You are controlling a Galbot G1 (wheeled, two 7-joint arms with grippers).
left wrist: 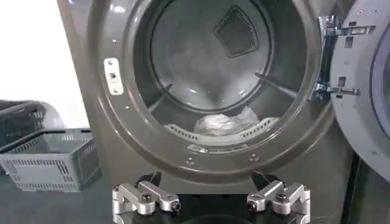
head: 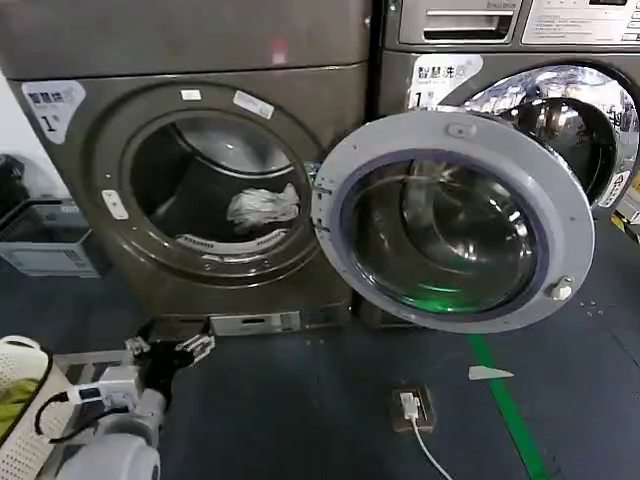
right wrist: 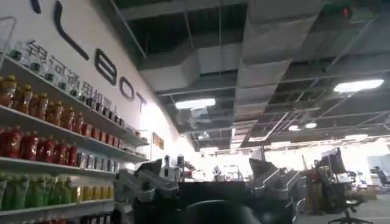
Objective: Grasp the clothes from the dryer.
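The bronze-grey dryer [head: 110, 130] stands at the left with its grey-rimmed glass door [head: 455, 235] swung wide open to the right. The clothes [head: 262, 207], a small crumpled white bundle, lie at the front of the dark drum, just behind the lip. My left gripper [head: 168, 346] is low in front of the machine, below the drum mouth, open and holding nothing. In the left wrist view, the clothes [left wrist: 222, 123] lie above and beyond my left gripper [left wrist: 210, 185]. My right gripper [right wrist: 210, 176] points up at a ceiling, away from the dryer, open and empty.
A silver machine [head: 560, 110] with a chrome drum stands behind the open door. A grey basket [head: 45, 240] sits left of the dryer. A cream basket [head: 25, 420] with yellow-green cloth is at my lower left. A floor socket [head: 412, 408] and green tape [head: 505, 400] mark the floor.
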